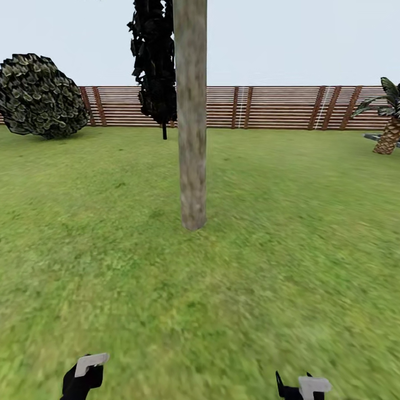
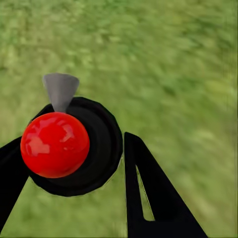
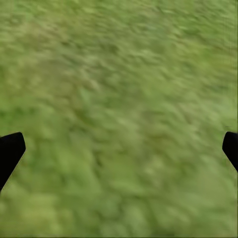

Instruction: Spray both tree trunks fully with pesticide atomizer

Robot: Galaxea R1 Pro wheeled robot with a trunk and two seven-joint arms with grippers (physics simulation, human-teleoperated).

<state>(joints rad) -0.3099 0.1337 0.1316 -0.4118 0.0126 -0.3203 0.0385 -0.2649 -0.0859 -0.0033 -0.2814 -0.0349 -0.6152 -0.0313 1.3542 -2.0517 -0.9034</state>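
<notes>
We face a bare tree trunk (image 1: 192, 111) on the lawn (image 1: 278, 222), our left gripper (image 2: 74, 168) pinching the red-topped pesticide atomizer (image 2: 55, 144), our right gripper (image 3: 119, 148) spread empty; pickup looks done, spraying seemingly remains.

Round dark bush (image 1: 40, 95) far left, black-leaved tree (image 1: 155, 61) by fence, scaly palm (image 1: 389, 119) far right.

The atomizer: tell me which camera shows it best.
The left wrist view. There the atomizer sits between the left gripper's fingers, its red ball, black body and grey nozzle plain against the grass. The head view gives just the gripper's tip at the bottom edge; the right wrist view looks down on grass.
</notes>
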